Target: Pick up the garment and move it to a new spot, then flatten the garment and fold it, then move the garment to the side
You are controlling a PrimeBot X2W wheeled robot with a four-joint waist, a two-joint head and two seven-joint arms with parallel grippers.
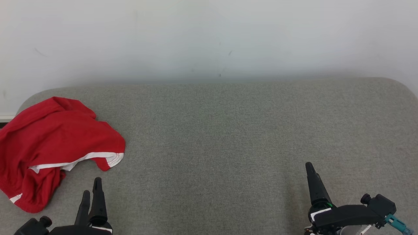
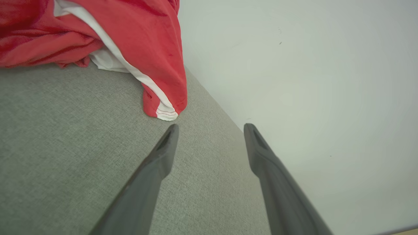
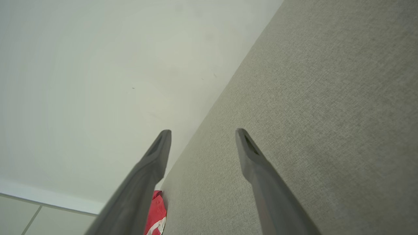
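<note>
Soft, floppy shirt (image 1: 55, 140): pinch white hem (image 2: 166, 114) w/ your left gripper (image 2: 211, 125); jaws on it & right gripper (image 3: 203, 132) gape empty.

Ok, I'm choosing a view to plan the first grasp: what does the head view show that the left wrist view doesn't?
Head view: the crumpled red garment as one heap at the left end of the grey surface, and the right claw. Left wrist view: up close, the white-trimmed hem just ahead of the open left claw, not touching. Both: garment, surface, white wall, left claw.
</note>
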